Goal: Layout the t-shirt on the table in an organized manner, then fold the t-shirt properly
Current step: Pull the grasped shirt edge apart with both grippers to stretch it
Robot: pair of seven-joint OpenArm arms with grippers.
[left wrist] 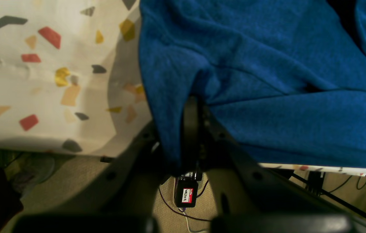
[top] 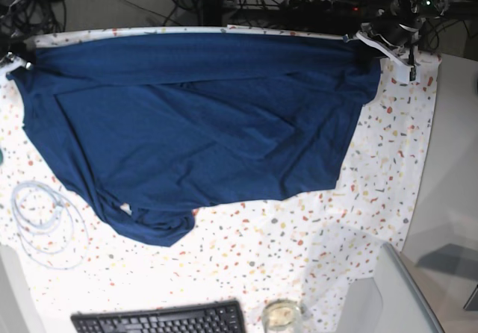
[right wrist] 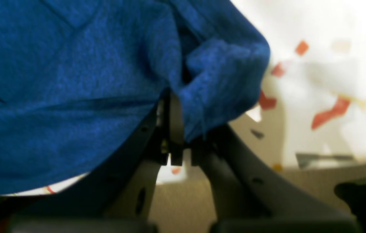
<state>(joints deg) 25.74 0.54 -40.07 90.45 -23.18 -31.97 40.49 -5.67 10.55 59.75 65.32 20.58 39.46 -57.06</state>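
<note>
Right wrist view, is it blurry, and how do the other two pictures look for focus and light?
Right wrist view: soft throughout, the table overexposed, its flecks smeared; the t-shirt shows some knit texture. Left wrist view: sharper on the t-shirt, with a grey shadow on the table beside it; the near gripper frame is dark and blurred. Base view: evenly lit, in focus, and the table edges bow slightly.

Cluttered workspace, cables lying all round.
Beige carpet floor (left wrist: 199, 207) is showing below, a small black labelled box (left wrist: 186, 193) sitting on it among dark wires. A black keyboard (top: 157, 320), a glass jar (top: 281, 316) and a coiled white cable (top: 41, 225) are resting nearby; a grey surface (top: 455, 161) is running alongside.
</note>
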